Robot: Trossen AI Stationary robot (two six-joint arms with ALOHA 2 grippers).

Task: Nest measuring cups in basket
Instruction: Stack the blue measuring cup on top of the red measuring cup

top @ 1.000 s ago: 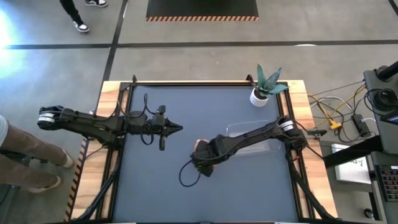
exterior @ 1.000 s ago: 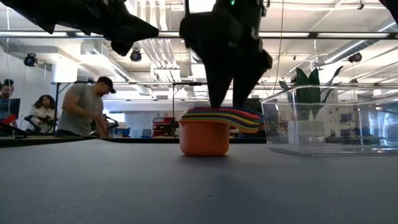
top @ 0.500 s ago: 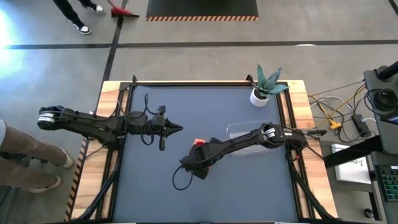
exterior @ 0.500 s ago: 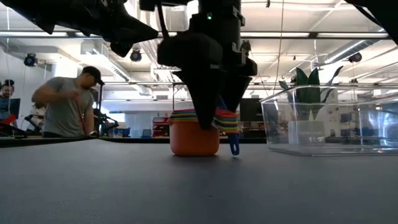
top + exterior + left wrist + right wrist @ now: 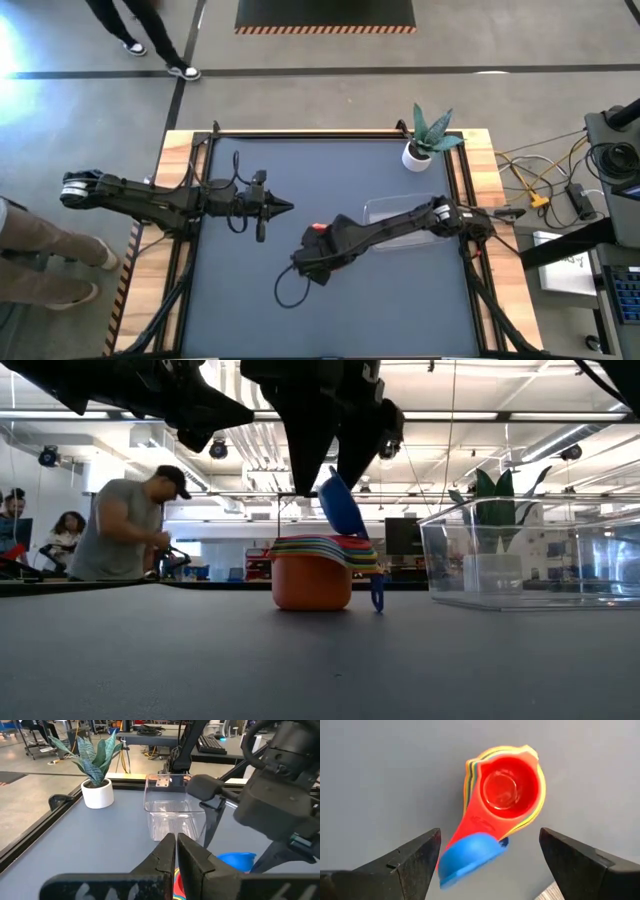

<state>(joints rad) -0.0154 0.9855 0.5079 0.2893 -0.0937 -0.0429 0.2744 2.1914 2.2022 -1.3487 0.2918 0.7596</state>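
A: Where do you stand right now?

B: Your right gripper (image 5: 487, 865) hangs above the nested stack of round plastic measuring cups (image 5: 312, 575), near the middle of the dark table (image 5: 250, 290), with its 2 fingers spread wide and holding nothing. The red cup (image 5: 510, 787) sits on top of the stack. The small blue plastic cup (image 5: 342, 505) is tipped on edge, leaning on the stack's handle side rather than seated in it.

A: And the clear rectangular plastic basket (image 5: 530, 555)?

B: It sits apart from the stack, toward the right arm's base, near the white pot with the green plant (image 5: 418, 152). I see no cup in it.

A: What about your left gripper (image 5: 285, 207)?

B: Closed on nothing, parked over the table well clear of the stack.

A: So which step is this?

B: My judgement: you're finishing the nesting. The blue cup isn't home yet.

A: Next move?

B: You'd likely need to take the blue cup by its rim or handle, turn it level, and lower it into the red one. Go gently, since a nudge could shove the stack sideways. Carrying the stack into the basket comes after.
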